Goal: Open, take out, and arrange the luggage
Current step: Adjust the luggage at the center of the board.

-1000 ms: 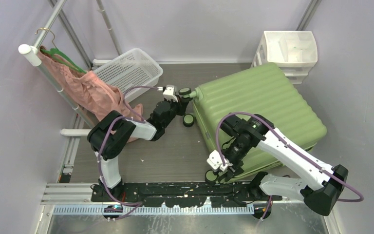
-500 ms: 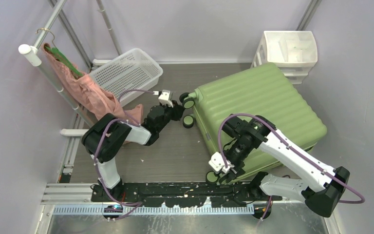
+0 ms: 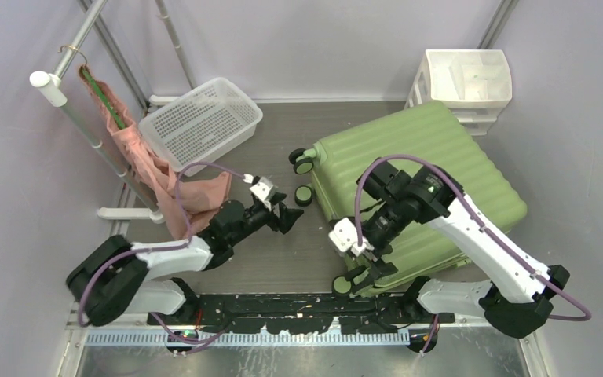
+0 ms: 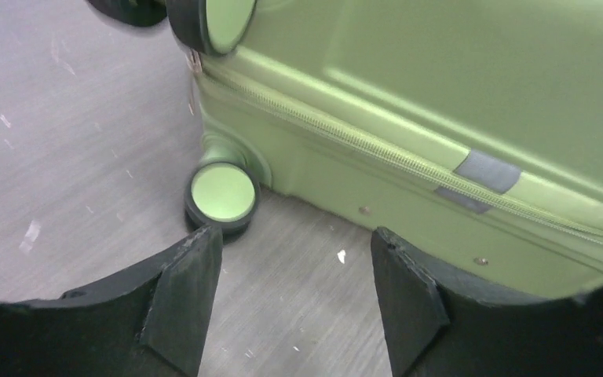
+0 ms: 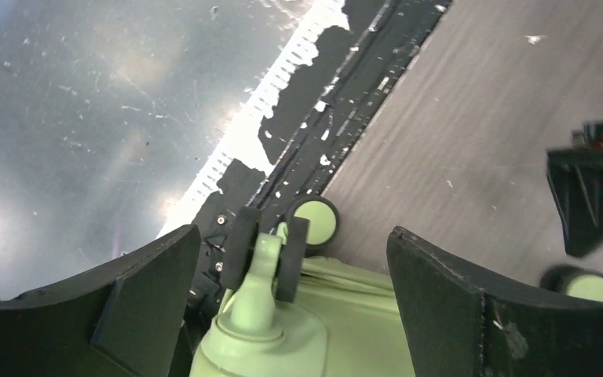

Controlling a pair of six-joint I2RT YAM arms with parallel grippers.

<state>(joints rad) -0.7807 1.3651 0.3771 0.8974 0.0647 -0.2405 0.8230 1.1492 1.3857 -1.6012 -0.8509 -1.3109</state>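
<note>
Closed and zipped, the luggage [image 3: 432,169] lies ribbed face up on the right half of the grey table [image 3: 283,251], its far corner hard by the white drawer unit [image 3: 467,78] and its wheeled end turned left, while a white mesh basket [image 3: 204,118] sits at the far left beside a pink garment [image 3: 165,181] hanging off a rail; the right gripper [image 3: 373,271] hangs over the case's near left corner with its jaws spread wide and nothing clamped, a wheel fork [image 5: 263,267] standing between the fingers without contact on either, and the left gripper [image 3: 289,218] hovers low over bare table just left of the case, its jaws parted and empty and aimed at a lower wheel [image 4: 221,194] and the zip line [image 4: 408,161] running along the shell's side; with opening not yet begun, the likely trouble is a grip taken on a caster, which could swivel or spin and let the case slide instead of lifting, a shove that drives the shell into the drawer unit behind it, or fingers skating off the smooth plastic before finding the zip pull, which cannot be made out from either wrist view
</note>
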